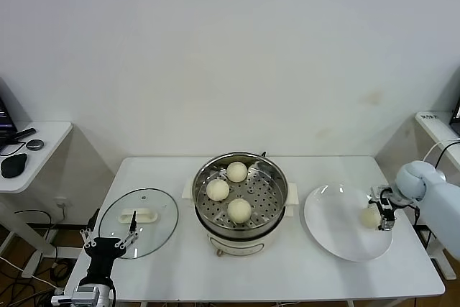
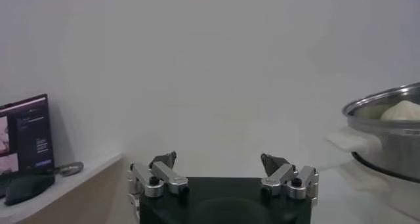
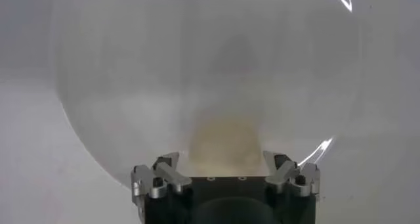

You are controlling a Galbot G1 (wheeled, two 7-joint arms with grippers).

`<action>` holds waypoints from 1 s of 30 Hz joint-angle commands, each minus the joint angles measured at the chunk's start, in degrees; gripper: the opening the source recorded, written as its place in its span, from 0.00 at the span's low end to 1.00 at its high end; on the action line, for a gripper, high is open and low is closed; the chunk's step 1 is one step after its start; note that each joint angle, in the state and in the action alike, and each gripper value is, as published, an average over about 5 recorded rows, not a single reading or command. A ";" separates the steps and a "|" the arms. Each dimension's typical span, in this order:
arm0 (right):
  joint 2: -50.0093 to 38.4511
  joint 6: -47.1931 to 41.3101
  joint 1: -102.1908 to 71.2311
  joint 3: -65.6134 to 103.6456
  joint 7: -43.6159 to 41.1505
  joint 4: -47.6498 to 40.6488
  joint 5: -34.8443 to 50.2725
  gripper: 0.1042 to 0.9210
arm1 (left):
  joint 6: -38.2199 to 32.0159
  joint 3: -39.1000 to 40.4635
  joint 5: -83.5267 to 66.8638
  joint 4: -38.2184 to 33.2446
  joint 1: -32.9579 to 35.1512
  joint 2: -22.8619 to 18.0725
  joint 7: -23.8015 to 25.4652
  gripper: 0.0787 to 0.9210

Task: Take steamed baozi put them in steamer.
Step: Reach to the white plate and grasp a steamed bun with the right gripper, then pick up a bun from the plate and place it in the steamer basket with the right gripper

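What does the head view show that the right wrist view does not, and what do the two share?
Only the head view: the steamer with three baozi on its tray, the glass lid on the table, the left hand open near the table's front left edge, and the side desk.

Only the right wrist view: the fourth baozi sitting between the right hand fingers, which have not yet met it.

Both: that baozi, the white plate and the right hand.

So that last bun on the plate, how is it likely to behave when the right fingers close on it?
The bun looks round and smooth, so it could roll across the glossy white plate if nudged off-centre. Its dough-like surface suggests it is soft and may dent under a firm squeeze. Being small, it is probably light. The right gripper is at it, fingers on either side.
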 commanded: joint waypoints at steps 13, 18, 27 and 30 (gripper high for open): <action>-3.18 -4.38 5.54 -5.38 0.14 5.79 6.41 0.51 | -0.04 0.01 0.01 -0.41 0.13 0.13 0.02 0.88; -8.34 -10.26 21.79 -20.13 0.80 14.48 20.14 0.49 | 0.08 0.35 0.01 -0.16 -0.30 0.36 0.08 0.88; -0.72 -21.97 59.24 -51.48 6.66 28.66 45.76 0.51 | 0.43 1.81 0.12 0.50 -1.39 0.59 0.32 0.88; 5.31 -26.79 63.81 -55.34 9.67 31.80 52.64 0.51 | 0.51 1.98 0.12 0.31 -1.39 0.55 0.40 0.88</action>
